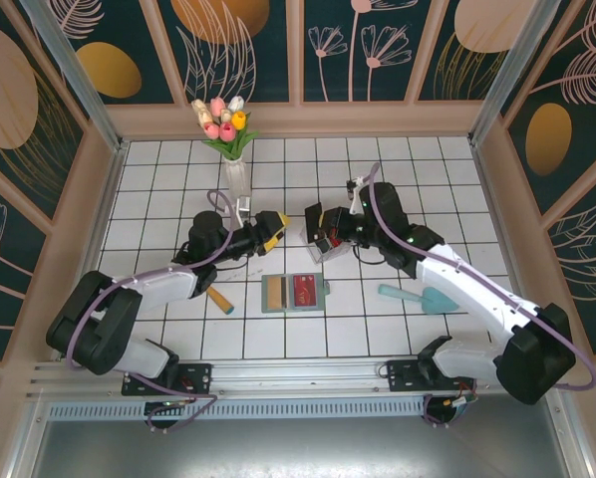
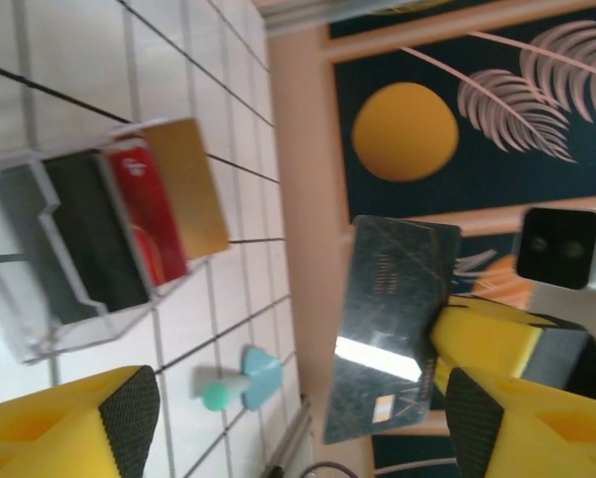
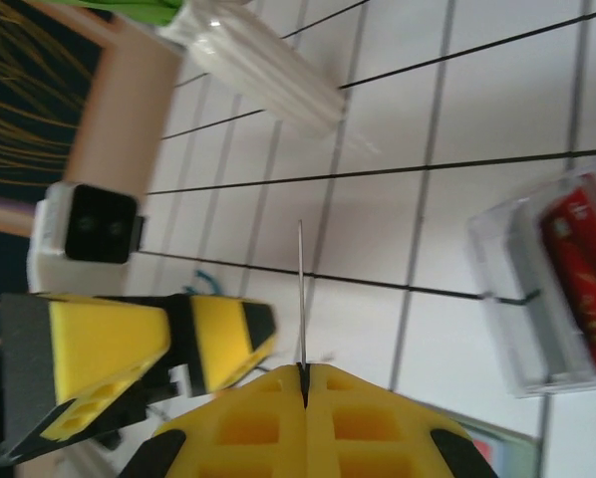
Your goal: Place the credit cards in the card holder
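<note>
The dark grey credit card (image 2: pixel 390 329) hangs in the air above the tiles, pinched at one end by my right gripper (image 3: pixel 304 370), which is shut on it. From the right wrist it appears edge-on as a thin line (image 3: pixel 301 284). My left gripper (image 2: pixel 303 423) is open, its fingers (image 2: pixel 129 418) standing apart from the card, just left of the right gripper (image 1: pixel 323 225) in the top view. The card holder (image 1: pixel 292 294) lies open on the tiles in front of both grippers, with a red card (image 1: pixel 304 290) on its right half.
A clear plastic box (image 2: pixel 89 249) holding red, tan and dark cards stands right beside the right gripper. A vase of tulips (image 1: pixel 233 149) is at the back. A teal scraper (image 1: pixel 423 296) lies at the right, and a wooden-handled tool (image 1: pixel 219 298) at the left.
</note>
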### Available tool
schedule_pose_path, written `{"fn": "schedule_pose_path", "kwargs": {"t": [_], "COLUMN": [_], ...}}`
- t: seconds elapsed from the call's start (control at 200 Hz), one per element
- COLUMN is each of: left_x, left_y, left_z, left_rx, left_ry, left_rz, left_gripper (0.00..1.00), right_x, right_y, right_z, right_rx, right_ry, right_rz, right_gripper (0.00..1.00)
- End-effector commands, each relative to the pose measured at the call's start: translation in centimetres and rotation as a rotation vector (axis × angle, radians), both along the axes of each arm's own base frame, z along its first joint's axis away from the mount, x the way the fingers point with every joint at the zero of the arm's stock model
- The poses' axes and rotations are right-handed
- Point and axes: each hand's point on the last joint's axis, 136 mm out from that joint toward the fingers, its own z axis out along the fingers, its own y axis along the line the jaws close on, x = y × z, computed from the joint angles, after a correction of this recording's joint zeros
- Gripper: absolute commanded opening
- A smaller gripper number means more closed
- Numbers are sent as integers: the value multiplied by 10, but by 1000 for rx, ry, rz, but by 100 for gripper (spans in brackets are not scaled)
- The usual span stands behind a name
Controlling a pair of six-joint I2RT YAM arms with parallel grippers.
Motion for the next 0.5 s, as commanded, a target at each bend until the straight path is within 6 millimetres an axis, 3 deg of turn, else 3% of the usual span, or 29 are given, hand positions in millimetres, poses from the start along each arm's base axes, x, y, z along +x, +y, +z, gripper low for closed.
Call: {"fn": "schedule_pose_path", "kwargs": {"t": [0.0,0.185,0.495], "left_x": [-6,-14,-24], "left_y": [-12,-16,-14], "left_z": [37,47,58], "left_rx": [-116,-152,-166], "left_ry": [-94,-124,-167], "left_rz": [-97,-148,-175], "left_gripper": [78,71,15], "right_x": [-17,-19,-14], "right_y": [26,34,32], "right_z": [33,27,5], "right_rx": [212,260,243], "right_ry": [-10,15,71], "right_rz": [149,176,161], "right_gripper": [2,2,6]}}
